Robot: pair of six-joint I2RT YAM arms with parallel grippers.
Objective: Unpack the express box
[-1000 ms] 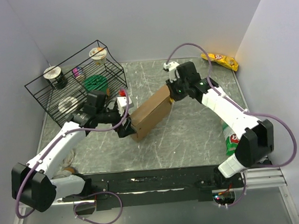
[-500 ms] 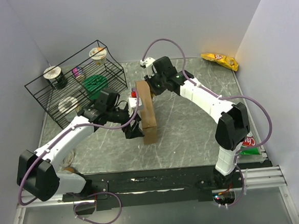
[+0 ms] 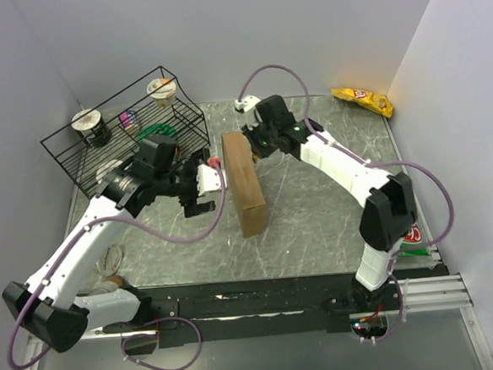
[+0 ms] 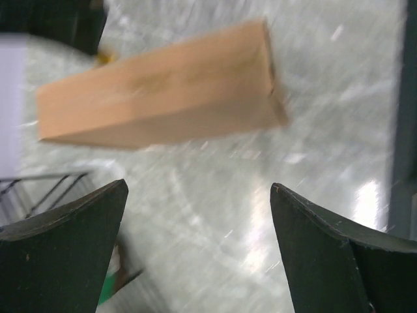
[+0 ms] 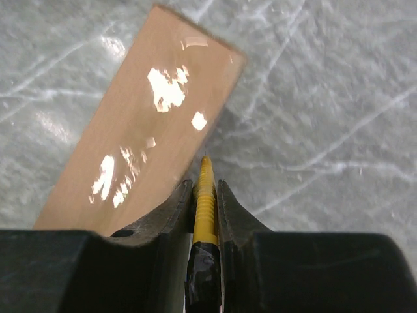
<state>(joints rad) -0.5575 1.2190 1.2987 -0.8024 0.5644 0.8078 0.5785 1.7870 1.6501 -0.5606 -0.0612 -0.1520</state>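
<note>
The express box (image 3: pixel 245 182) is a plain brown carton resting on the marbled table, its long side running near to far. It also shows in the left wrist view (image 4: pixel 156 91) and the right wrist view (image 5: pixel 143 130). My left gripper (image 3: pixel 198 193) is open and empty, a short way left of the box; its fingers (image 4: pixel 65 225) frame bare table. My right gripper (image 3: pixel 248 140) is at the box's far end, shut on a yellow ribbed tool (image 5: pixel 205 192) with a black-taped handle. The tool's tip lies at the box's edge.
A black wire basket (image 3: pixel 182 113) at the back left holds cups and a green item. A yellow snack bag (image 3: pixel 362 101) lies at the back right. A green packet (image 3: pixel 413 238) sits by the right arm's base. Small items (image 3: pixel 108 262) lie at the front left.
The box has swung from diagonal to near-to-far. My left gripper has risen, still open. My right arm swung left to the far end.
</note>
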